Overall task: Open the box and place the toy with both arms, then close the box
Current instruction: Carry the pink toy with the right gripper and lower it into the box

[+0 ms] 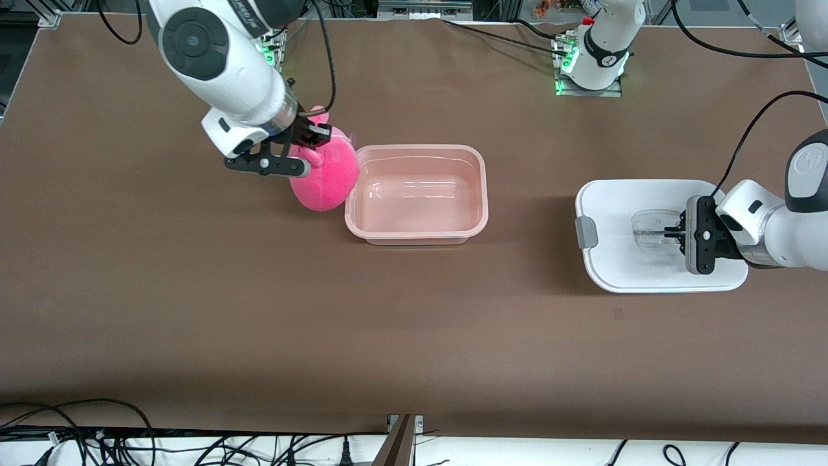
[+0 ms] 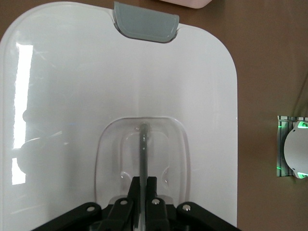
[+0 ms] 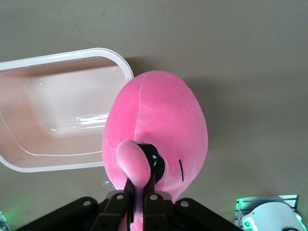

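The pink box (image 1: pixel 417 239) stands open in the middle of the table, its tub empty (image 3: pixel 19 159). My right gripper (image 1: pixel 309 153) is shut on a stubby limb of the pink toy (image 1: pixel 326 178), which hangs beside the tub's rim at the right arm's end (image 3: pixel 159 120). The white lid (image 1: pixel 614 265) is held up above the table toward the left arm's end, apart from the tub. My left gripper (image 1: pixel 673 234) is shut on the thin rib of the lid's clear recessed handle (image 2: pixel 143 144). A grey clip (image 2: pixel 146 23) shows on the lid's edge.
The right arm's base (image 3: pixel 272 219) and the left arm's base (image 1: pixel 592 61) stand along the table's edge farthest from the front camera. Cables (image 1: pixel 77 440) lie along the nearest edge. Bare brown table surface (image 1: pixel 388 336) stretches nearer the front camera than the tub.
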{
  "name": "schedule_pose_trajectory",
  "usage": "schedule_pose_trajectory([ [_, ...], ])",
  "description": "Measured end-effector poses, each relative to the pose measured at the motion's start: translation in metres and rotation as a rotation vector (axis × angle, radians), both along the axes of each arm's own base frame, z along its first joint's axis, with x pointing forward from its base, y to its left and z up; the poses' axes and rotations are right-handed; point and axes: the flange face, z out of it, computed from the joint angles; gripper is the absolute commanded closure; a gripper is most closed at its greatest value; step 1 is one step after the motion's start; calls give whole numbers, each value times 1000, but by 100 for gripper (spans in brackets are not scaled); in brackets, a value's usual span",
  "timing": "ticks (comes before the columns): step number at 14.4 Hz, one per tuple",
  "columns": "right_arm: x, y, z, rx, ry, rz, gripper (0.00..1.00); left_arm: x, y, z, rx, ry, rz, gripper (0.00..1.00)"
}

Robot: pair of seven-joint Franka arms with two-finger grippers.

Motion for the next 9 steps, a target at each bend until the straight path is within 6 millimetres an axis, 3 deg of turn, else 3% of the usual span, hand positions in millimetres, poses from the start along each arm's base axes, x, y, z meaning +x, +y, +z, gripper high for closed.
schedule_pose_trajectory([
  [9,0,54,-39,-45,-5,-40,100,0,0,0,0,1,0,100],
])
